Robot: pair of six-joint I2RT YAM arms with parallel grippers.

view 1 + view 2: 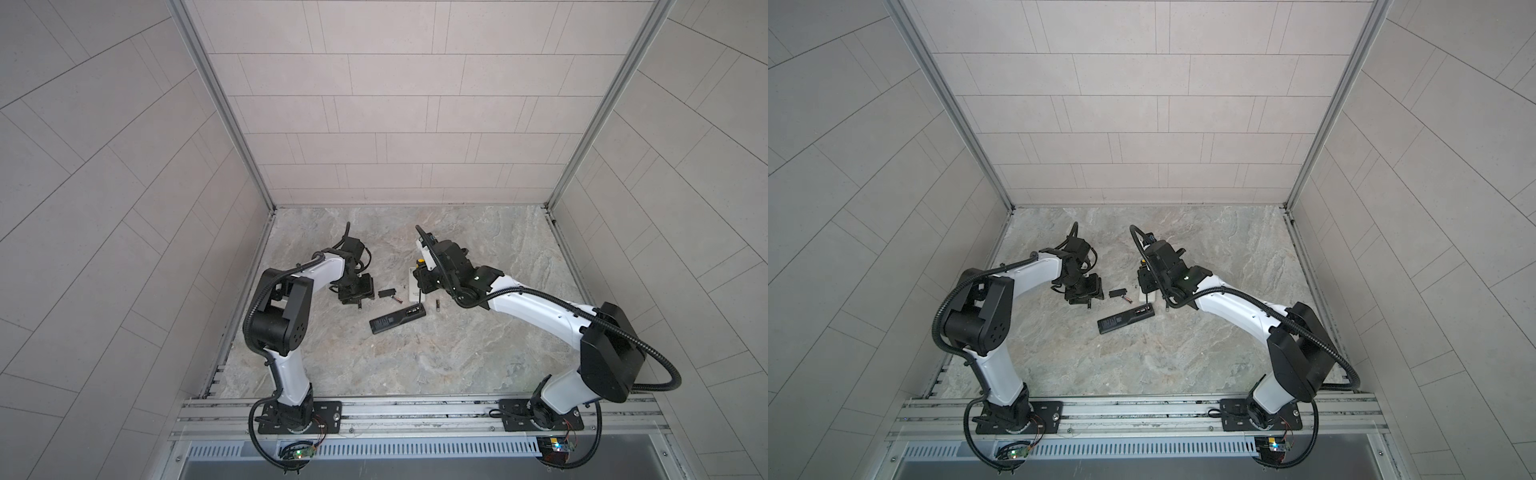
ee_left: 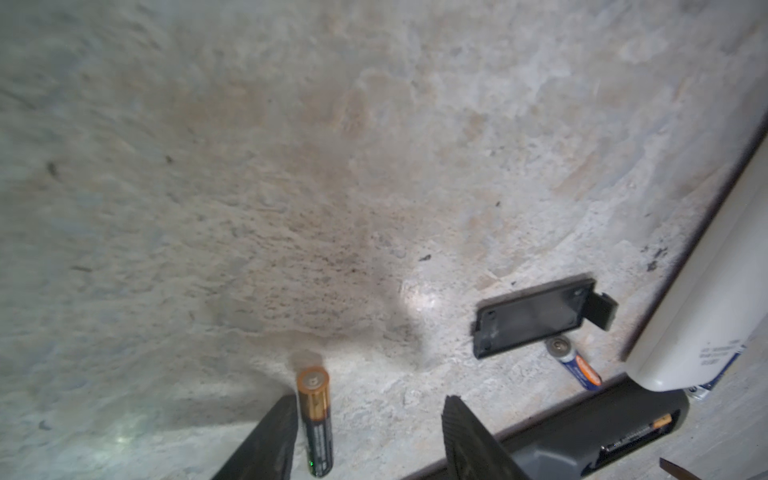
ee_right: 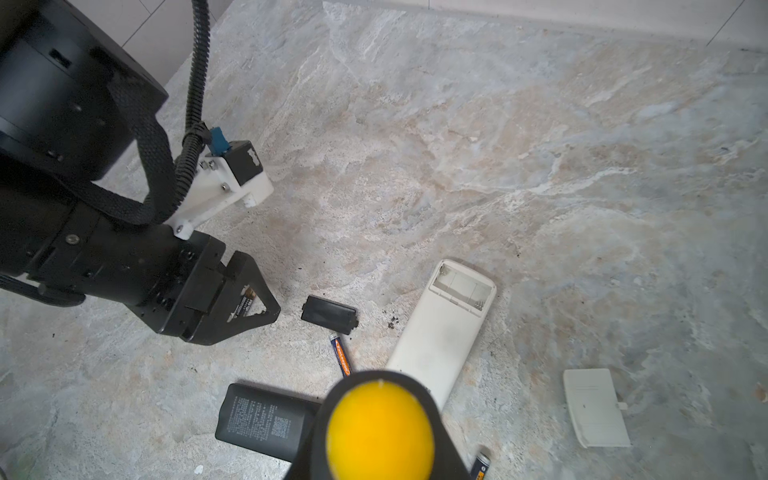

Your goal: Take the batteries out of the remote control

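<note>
tabletop (image 1: pixel 374 365) bare between black remote (image 1: pixel 397 319) and near rail (image 1: pixel 415 405)

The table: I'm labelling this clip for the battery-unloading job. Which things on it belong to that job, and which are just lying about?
Job: black remote, one battery still inside; emptied white remote; black-gold battery; blue-orange battery; third loose battery; gripped screwdriver.
Lying about: black cover; white cover.
</note>
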